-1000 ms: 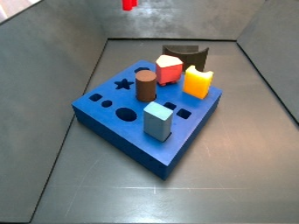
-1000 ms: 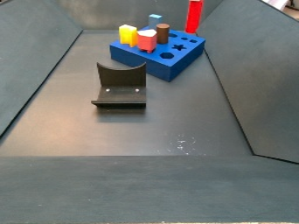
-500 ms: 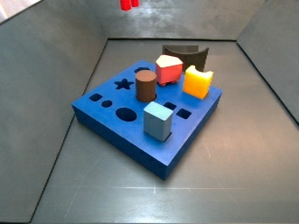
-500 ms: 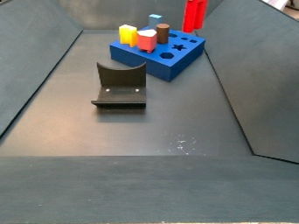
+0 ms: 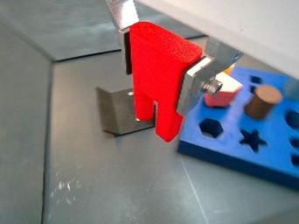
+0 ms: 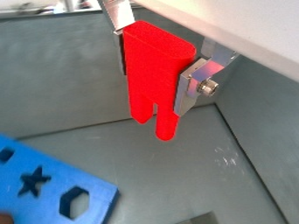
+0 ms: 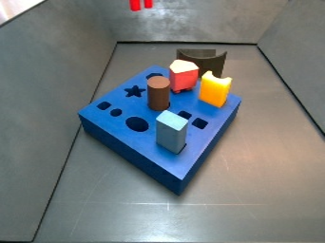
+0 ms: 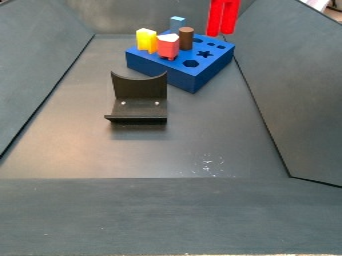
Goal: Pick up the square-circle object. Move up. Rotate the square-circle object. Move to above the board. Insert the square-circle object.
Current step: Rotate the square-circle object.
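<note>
The square-circle object (image 5: 156, 77) is a slim bright-red block with two prong-like legs at its lower end. It hangs in the air, and my gripper (image 5: 162, 63) is shut on it, a silver finger (image 5: 200, 80) pressed to each side. Both wrist views show this hold, the gripper (image 6: 156, 59) clamping the square-circle object (image 6: 153, 80). In the side views only the red legs (image 7: 140, 5) and lower body (image 8: 222, 15) show at the upper edge, high over the far end of the blue board (image 7: 137, 142), (image 8: 202, 72). The board's corner (image 5: 229, 147) lies below and beside the legs.
On the board stand a brown cylinder (image 7: 158, 93), a red-and-white block (image 7: 185, 74), an orange-yellow block (image 7: 216, 89) and a light-blue block (image 7: 173, 131). The dark fixture (image 8: 136, 96), (image 7: 200, 59) stands on the floor by the board. Grey sloping walls enclose the floor.
The held red block has turned about its upright axis, showing a wider face in a side view. Nothing on the board has moved.
</note>
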{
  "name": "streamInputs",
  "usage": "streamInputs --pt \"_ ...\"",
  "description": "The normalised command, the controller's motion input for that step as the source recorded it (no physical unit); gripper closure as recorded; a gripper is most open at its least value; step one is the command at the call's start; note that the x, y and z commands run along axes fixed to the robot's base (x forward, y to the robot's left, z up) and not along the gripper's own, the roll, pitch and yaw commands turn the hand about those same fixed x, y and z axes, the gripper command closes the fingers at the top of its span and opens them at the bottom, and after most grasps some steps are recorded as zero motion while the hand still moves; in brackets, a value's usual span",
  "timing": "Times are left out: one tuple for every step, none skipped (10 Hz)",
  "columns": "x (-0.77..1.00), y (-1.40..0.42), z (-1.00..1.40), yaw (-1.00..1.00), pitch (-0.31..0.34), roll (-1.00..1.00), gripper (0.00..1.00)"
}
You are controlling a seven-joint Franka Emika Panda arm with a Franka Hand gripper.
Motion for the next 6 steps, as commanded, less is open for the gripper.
streamInputs --pt "0.01 0.01 0.01 -1.00 0.057 -0.05 1.00" --pt "0.01 0.01 0.01 -1.00 0.062 -0.05 1.00" --pt "0.01 0.01 0.01 -1.00 0.076 -0.06 1.00" --pt "0.01 0.01 0.01 -1.00 0.101 -0.08 1.00" --pt "0.01 0.01 0.01 -0.81 0.105 -0.09 1.00" --pt "0.01 0.01 0.01 -0.56 0.103 -0.09 1.00"
